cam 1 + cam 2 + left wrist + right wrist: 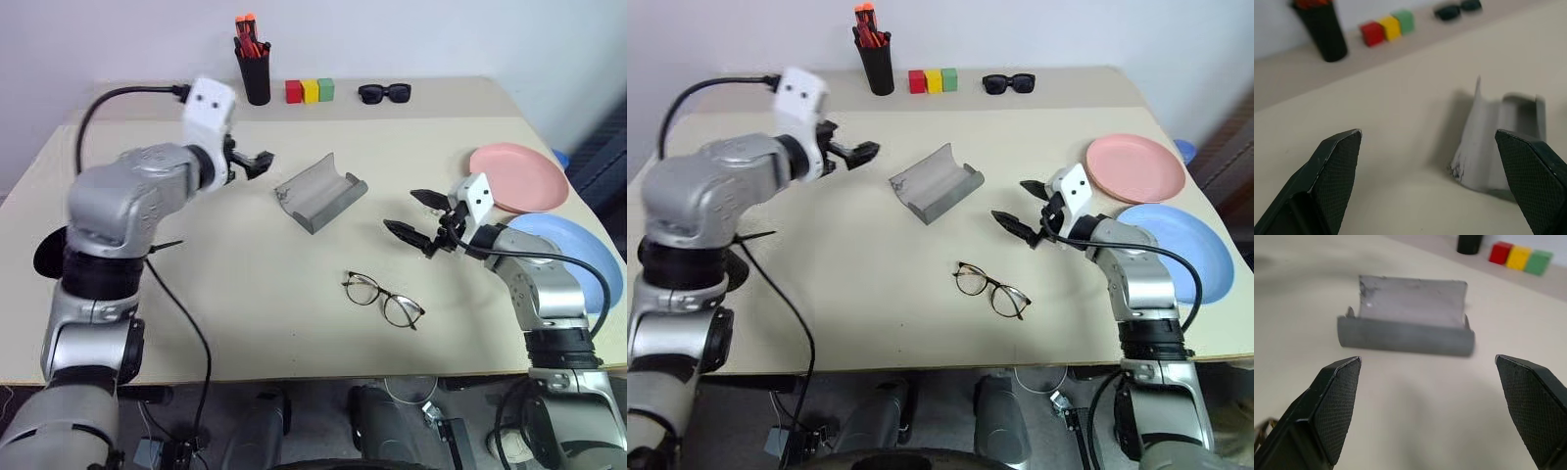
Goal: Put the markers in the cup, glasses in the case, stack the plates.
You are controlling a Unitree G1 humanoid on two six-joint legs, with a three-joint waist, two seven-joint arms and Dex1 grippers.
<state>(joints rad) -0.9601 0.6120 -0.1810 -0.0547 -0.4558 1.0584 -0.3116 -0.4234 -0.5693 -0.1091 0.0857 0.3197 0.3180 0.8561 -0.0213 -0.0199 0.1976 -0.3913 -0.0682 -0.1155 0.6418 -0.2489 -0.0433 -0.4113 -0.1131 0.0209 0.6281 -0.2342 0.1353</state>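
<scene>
Glasses (383, 300) sit nearest, folded on the desk (245, 294), front centre. Left to right: left claw (253, 163) spread wide, empty, up over the desk beside the case (320, 191); case lies open mid-desk, lid up; right claw (419, 223) wide too, empty, level, near the glasses but apart; pink plate (522, 177) and blue plate (573, 257) side by side at the right edge (not stacked). Judgement: thin wire frame looks light, bendy, lenses scratch easily — grab the bridge, not a temple. No readable writing or brand anywhere
</scene>
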